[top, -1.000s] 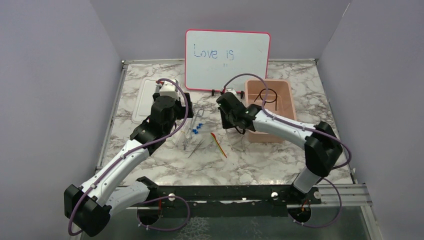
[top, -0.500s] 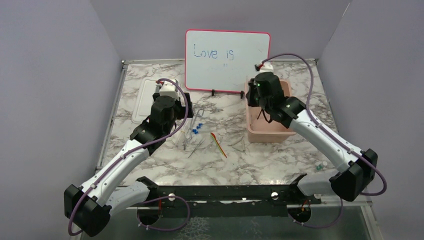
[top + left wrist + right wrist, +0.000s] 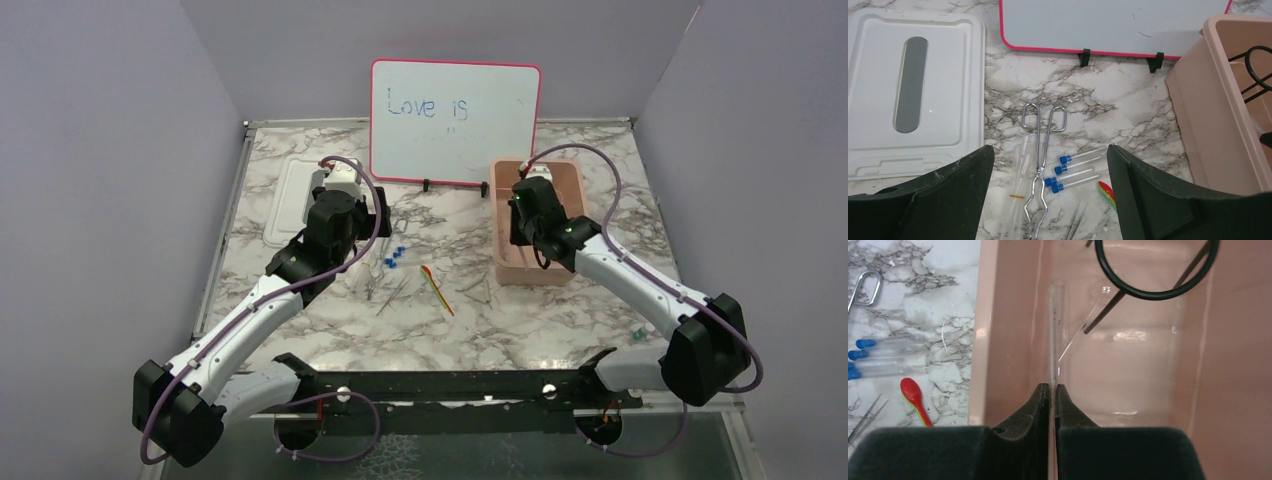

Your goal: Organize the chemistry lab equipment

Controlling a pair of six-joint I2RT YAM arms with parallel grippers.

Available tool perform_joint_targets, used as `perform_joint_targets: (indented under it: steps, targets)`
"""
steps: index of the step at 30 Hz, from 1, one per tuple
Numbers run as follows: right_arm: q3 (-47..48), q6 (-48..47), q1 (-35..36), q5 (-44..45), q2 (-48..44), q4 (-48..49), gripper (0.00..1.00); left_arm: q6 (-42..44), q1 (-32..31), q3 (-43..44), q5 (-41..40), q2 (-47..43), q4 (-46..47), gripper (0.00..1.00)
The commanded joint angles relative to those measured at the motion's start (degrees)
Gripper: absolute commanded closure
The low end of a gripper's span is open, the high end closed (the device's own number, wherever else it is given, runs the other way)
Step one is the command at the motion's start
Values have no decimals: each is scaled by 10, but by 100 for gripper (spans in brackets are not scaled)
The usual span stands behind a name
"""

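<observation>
My right gripper (image 3: 1052, 386) is shut on a thin clear glass pipette (image 3: 1054, 330) and holds it over the inside of the pink tub (image 3: 998, 315). A black wire ring with stem (image 3: 1155, 275) lies in the tub's far end. My left gripper (image 3: 1049, 150) is open, hovering above the loose items on the marble. Below it lie several blue-capped tubes (image 3: 1075, 169), metal tongs (image 3: 1040, 130), clear glass rods (image 3: 1018, 165), thin tweezers (image 3: 392, 295) and a red-yellow stick (image 3: 437, 290).
A white lid (image 3: 290, 195) lies flat at the back left. The pink-framed whiteboard (image 3: 455, 120) stands at the back, between the lid and the pink tub (image 3: 570, 175). Purple walls close in both sides.
My right arm swung from the table's middle to the pink tub with the pipette, then dropped lower over it. The left arm barely moved.
</observation>
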Motion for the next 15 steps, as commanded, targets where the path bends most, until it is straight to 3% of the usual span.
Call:
perform_joint_targets:
  steps: [1,8,15]
  targets:
    - [-19,36,-2,-52,40,76,92,-10,3,-3,19,-5,20,14]
    - [-17,54,-3,-42,102,142,93,-7,3,-1,28,-4,22,14]
    - [-16,49,-3,14,101,183,93,-4,4,-3,20,-7,19,14]
